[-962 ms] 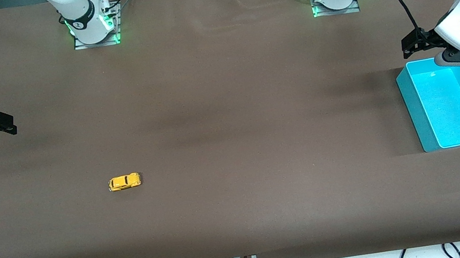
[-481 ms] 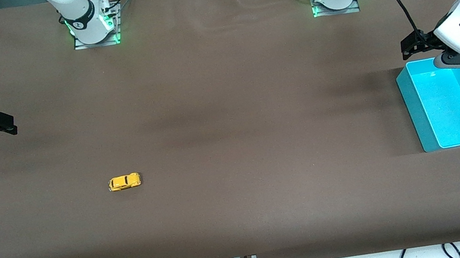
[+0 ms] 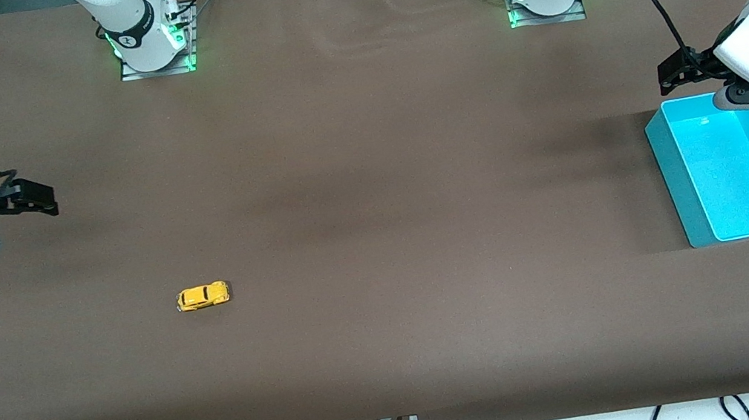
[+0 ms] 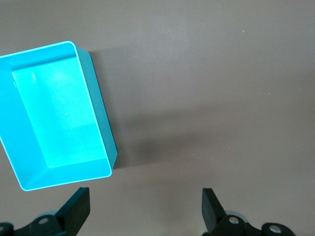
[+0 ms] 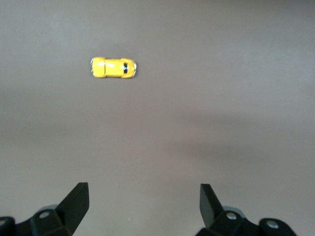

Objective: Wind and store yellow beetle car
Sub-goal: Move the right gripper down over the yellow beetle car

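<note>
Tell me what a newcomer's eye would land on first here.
Probably the yellow beetle car, alone on the brown table toward the right arm's end. Next the bright teal bin, open and with nothing in it, at the left arm's end. The left claw hangs open by the bin's rim; the right claw hangs open over bare table.

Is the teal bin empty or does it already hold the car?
Empty. The teal bin shows only bare floor; the yellow beetle car sits on the table toward the right arm's end.
</note>
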`<control>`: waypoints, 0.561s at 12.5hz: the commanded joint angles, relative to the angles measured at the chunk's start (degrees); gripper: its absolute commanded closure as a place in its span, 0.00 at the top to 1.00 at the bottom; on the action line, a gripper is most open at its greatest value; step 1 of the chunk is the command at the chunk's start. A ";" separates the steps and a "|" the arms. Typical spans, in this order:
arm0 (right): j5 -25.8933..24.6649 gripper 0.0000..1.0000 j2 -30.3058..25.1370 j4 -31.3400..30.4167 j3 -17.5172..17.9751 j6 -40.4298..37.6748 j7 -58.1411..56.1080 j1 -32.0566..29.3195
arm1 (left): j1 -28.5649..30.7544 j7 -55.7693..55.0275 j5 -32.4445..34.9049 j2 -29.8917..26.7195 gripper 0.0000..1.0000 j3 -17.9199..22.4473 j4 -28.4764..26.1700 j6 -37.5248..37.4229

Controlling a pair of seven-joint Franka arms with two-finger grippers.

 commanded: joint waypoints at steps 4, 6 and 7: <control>-0.74 0.99 2.62 -0.38 0.04 -2.14 -12.78 2.74 | -0.06 0.06 -0.63 -0.13 1.00 -0.77 1.32 -1.66; -0.65 0.99 4.11 -0.47 0.04 -1.79 -20.62 2.83 | -0.15 0.50 -0.63 -0.13 1.00 -0.86 1.15 -2.19; -0.65 0.99 5.68 -0.73 0.04 -0.57 -24.91 3.09 | -0.15 0.50 -0.55 -0.13 1.00 -0.95 1.15 -2.80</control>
